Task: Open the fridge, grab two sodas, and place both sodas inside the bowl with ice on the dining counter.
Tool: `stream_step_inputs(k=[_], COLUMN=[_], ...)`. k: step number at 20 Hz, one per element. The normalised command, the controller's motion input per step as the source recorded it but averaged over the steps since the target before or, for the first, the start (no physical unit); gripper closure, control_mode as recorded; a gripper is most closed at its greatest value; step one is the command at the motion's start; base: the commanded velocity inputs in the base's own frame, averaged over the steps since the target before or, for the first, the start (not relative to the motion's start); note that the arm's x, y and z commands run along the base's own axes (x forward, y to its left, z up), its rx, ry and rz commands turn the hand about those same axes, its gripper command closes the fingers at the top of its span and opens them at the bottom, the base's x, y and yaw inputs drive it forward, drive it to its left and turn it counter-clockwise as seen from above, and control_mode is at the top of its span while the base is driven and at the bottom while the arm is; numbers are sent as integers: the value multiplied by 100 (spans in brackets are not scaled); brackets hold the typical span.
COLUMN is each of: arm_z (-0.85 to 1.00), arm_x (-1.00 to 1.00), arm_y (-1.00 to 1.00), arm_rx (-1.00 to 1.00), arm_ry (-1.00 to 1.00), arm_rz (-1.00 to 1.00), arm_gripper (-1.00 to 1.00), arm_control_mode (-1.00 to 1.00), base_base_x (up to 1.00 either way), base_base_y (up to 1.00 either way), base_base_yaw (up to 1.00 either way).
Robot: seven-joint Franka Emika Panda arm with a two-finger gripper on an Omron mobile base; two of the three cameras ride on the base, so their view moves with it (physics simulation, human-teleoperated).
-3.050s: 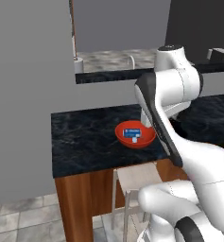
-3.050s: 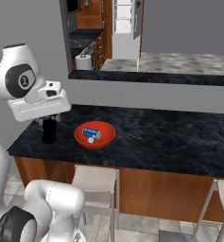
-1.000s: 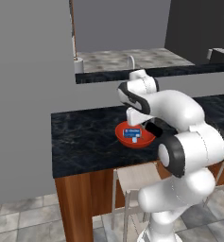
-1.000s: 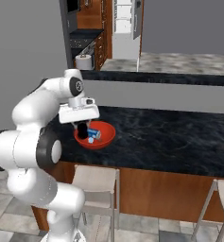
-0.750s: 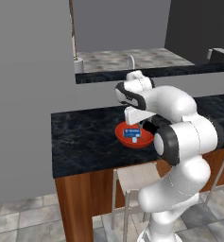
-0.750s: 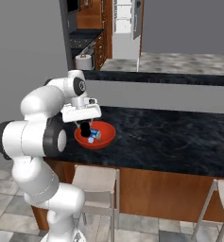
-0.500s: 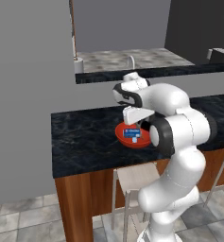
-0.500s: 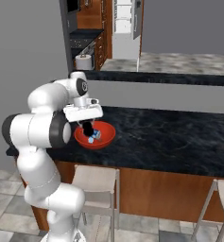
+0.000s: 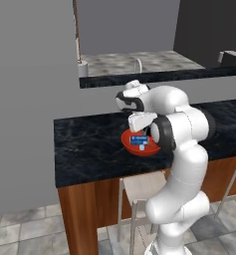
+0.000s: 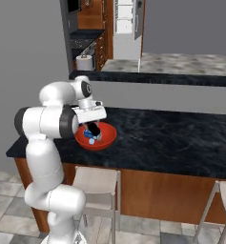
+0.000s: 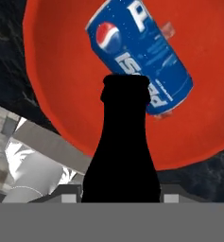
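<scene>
The red-orange bowl sits on the dining counter, near its end. A blue soda can lies on its side in the bowl. My gripper hangs just over the bowl, shut on the black cola bottle. The bottle points down into the bowl beside the can. Far back, the fridge shows its white shelves.
Stools stand under the counter's front edge, another at the right. Behind the dining counter runs a raised dark marble ledge. A grey wall closes the left side. A paper towel roll stands at the back.
The arm has folded in closer and the hand with the bottle has shifted slightly over the bowl. The blue can has stayed put.
</scene>
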Motion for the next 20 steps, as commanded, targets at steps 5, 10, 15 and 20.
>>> stream_step_inputs(k=[5, 10, 15, 20], arm_z=[-31, -23, -21, -23], arm_x=[20, 23, 16, 5], arm_y=[-2, 0, 0, -1], arm_rx=[0, 1, 2, 3], arm_ry=[2, 1, 0, 0], arm_rz=[9, 5, 5, 6], arm_gripper=[100, 100, 100, 100], arm_control_mode=[-100, -100, -100, -100], base_base_x=[0, 0, 0, 0], base_base_y=[0, 0, 0, 0], base_base_yaw=[0, 0, 0, 0])
